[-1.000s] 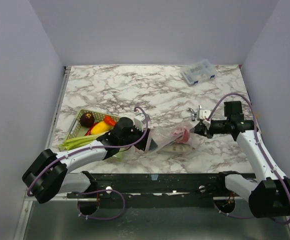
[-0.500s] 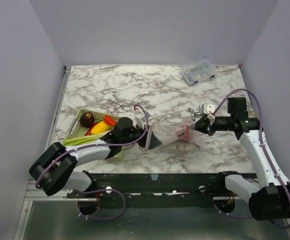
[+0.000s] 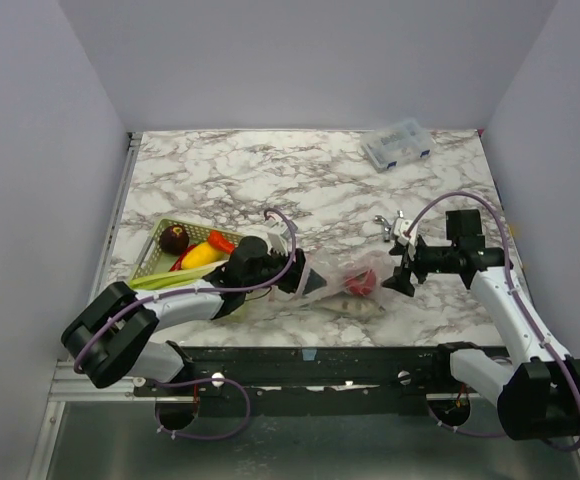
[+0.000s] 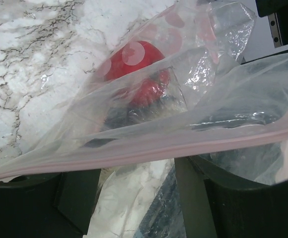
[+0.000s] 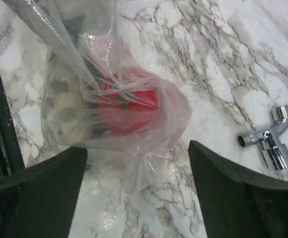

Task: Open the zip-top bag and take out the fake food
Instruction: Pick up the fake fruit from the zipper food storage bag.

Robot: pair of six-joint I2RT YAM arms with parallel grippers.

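The clear zip-top bag [image 3: 355, 290] lies on the marble between my two grippers. Its pink zip strip [image 4: 149, 151] runs across my left gripper [image 4: 134, 173], whose jaws stand apart at the bag's mouth with loose film between them. Inside the bag are a red round fruit [image 4: 134, 74] [image 5: 129, 104] and a pale mottled piece [image 5: 64, 109]. My right gripper [image 5: 139, 198] [image 3: 400, 270] is open just off the bag's closed end, touching nothing. Other fake food sits in the green basket [image 3: 185, 222]: a maroon ball [image 3: 175, 238], a yellow piece [image 3: 202, 254], a red chili [image 3: 220, 241] and a green stalk [image 3: 155, 283].
A small chrome fitting [image 3: 385, 225] [image 5: 268, 136] lies just beyond the right gripper. A clear compartment box [image 3: 398, 145] sits at the far right. The table's near edge, with its black rail [image 3: 310, 355], is close in front of the bag.
My right gripper has opened and let go of the bag's closed end. That end has sunk back to the table. The left gripper has shifted slightly right at the bag's mouth.
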